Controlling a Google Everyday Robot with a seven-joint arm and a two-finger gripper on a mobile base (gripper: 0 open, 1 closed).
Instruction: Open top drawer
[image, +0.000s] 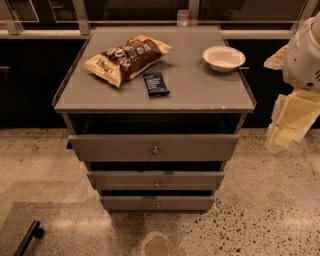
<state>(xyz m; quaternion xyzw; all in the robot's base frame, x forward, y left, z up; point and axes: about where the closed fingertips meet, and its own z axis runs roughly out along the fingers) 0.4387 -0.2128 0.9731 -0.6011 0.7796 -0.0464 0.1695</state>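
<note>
The matte grey top drawer (115, 147), widest of three and fitted with a small round metal knob, stands pulled out below the front edge of the grey table (210, 95). The robot's cream-coloured claw (287, 122) hangs off the table's right edge, apart from the drawer; it is released. A white round bowl (224, 57) sits near the back-right corner.

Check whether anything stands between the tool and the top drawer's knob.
Nothing visible does. The tool hangs right of the grey cabinet, higher than the wide matte grey top drawer; its small round metal knob faces open space.
</note>
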